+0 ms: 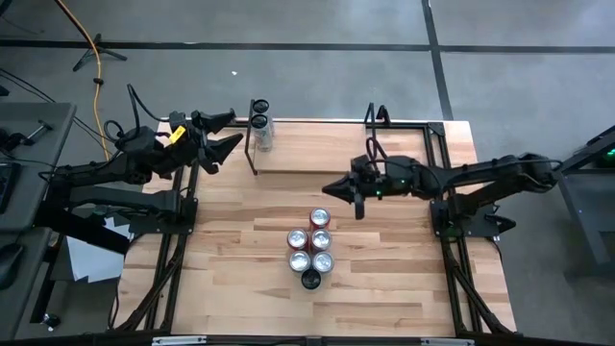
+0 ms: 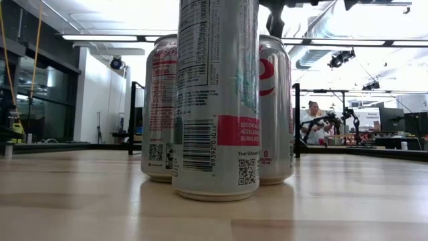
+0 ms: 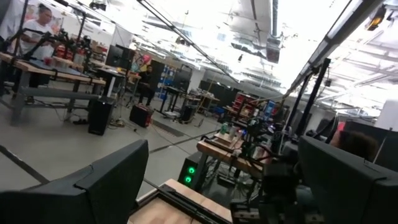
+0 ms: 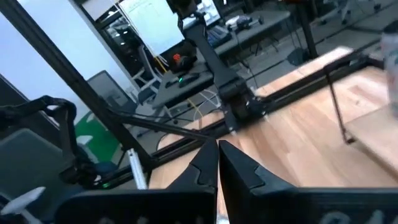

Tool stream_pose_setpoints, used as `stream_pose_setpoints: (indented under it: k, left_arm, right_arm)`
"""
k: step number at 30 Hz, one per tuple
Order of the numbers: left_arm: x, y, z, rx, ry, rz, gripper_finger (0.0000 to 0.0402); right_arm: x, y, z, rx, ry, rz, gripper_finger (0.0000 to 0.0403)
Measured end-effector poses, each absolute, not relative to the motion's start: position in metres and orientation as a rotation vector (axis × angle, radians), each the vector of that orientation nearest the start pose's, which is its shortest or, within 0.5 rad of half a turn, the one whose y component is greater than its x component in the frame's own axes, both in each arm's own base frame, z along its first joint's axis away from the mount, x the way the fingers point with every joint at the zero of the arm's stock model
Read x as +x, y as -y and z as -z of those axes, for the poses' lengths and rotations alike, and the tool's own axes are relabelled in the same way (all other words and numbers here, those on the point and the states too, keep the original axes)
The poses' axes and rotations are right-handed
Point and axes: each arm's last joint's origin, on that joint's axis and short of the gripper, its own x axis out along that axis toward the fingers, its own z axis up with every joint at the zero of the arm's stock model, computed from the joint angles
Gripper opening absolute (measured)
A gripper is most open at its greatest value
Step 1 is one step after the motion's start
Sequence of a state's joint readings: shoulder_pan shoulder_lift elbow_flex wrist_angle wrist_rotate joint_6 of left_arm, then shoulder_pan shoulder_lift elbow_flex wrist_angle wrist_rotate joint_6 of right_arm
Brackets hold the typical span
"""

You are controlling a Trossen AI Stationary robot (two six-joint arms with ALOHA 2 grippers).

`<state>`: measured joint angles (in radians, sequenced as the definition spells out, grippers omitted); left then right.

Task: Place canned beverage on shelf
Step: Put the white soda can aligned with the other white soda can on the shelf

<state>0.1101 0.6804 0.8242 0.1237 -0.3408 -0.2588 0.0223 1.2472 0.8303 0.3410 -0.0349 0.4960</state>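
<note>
Several canned beverages (image 1: 311,248) stand upright in a tight cluster on the table's middle; the low view shows three of them close up (image 2: 216,100). Two more cans (image 1: 260,123) stand at the left end of the shelf (image 1: 307,159), a low pale plank with black rod uprights at the table's far side, also seen in the right wrist view (image 4: 376,130). My right gripper (image 1: 336,188) hovers shut and empty between the shelf and the cluster, its fingertips together (image 4: 217,163). My left gripper (image 1: 227,132) is raised at the far left, open and empty (image 3: 230,186).
Bare wooden tabletop (image 1: 240,269) lies left, right and in front of the can cluster. The black frame (image 1: 437,163) runs along the table's edges. The shelf's plank is free right of its two cans. A person (image 2: 313,120) stands far off in the room.
</note>
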Motion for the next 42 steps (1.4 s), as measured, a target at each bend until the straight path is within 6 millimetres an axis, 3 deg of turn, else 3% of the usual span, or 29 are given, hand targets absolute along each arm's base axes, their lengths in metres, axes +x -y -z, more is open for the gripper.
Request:
stream_pose_setpoints:
  k: [9,12,16,22,27,33,38,42]
  left_arm:
    - [0.141,-0.024,-0.388,-0.362,0.328,-0.357,0.0372]
    - [0.152,-0.022,-0.385,-0.448,0.291,-0.258,0.0372]
    - [0.180,-0.010,-0.392,-0.482,0.100,-0.179,0.0372]
    - [0.230,0.025,-0.412,-0.290,-0.338,-0.144,0.0372]
    - [0.273,0.063,-0.416,-0.075,-0.530,-0.134,0.0372]
    - [0.310,0.112,-0.400,-0.002,-0.647,0.015,0.0372]
    - [0.328,0.137,-0.376,-0.096,-0.738,0.144,0.0372]
    - [0.339,0.157,-0.353,-0.055,-0.799,0.180,0.0372]
  right_arm:
    - [0.282,-0.006,-0.311,0.418,-0.061,-0.017,0.0000]
    - [0.278,-0.002,-0.315,0.392,-0.039,0.017,0.0000]
    - [0.264,0.011,-0.325,0.364,-0.022,0.088,0.0000]
    - [0.232,0.030,-0.336,0.308,-0.075,0.196,0.0000]
    - [0.210,0.041,-0.334,0.294,-0.169,0.272,0.0000]
    - [0.201,0.050,-0.324,0.298,-0.289,0.336,0.0000]
    - [0.198,0.051,-0.317,0.397,-0.337,0.368,0.0000]
    - [0.198,0.048,-0.314,0.485,-0.356,0.395,0.0000]
